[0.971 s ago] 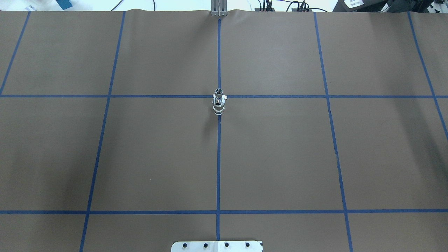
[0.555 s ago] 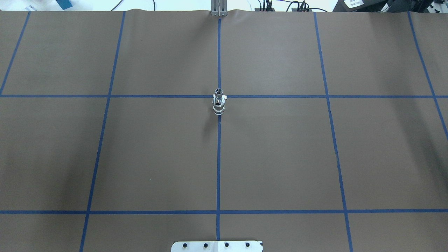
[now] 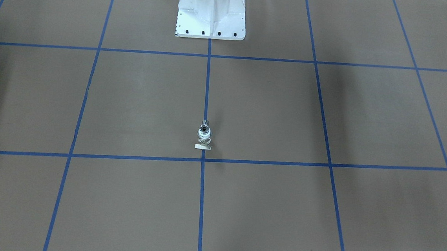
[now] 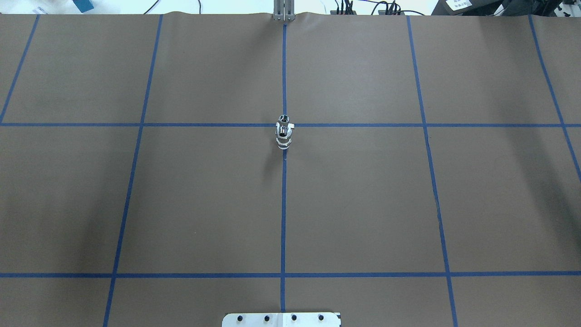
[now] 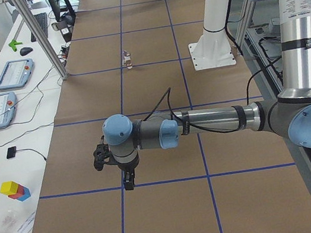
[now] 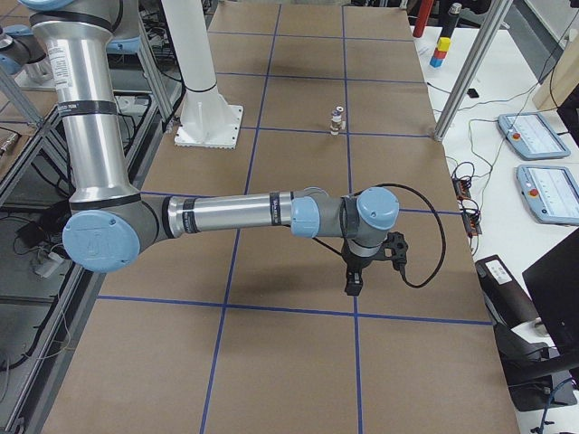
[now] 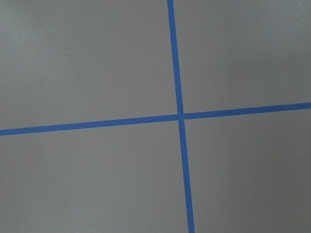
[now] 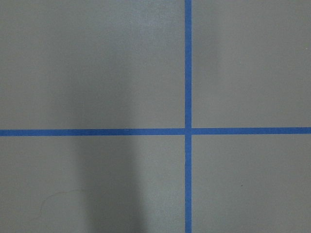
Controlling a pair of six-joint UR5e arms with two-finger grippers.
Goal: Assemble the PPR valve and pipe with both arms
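Valve (image 4: 283, 132), glossy chrome, on matte paper (image 4: 363, 204)

No lettering can be read. A printed label (image 5: 298, 3) on the left arm (image 5: 216, 120), far up from the left gripper (image 5: 129, 184), is too small to read. So is the second label (image 6: 65, 61) on the right arm (image 6: 235, 214).

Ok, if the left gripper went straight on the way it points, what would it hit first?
The left gripper points down, so probably the bare mat, near a tape cross. Nothing else shows beneath it.
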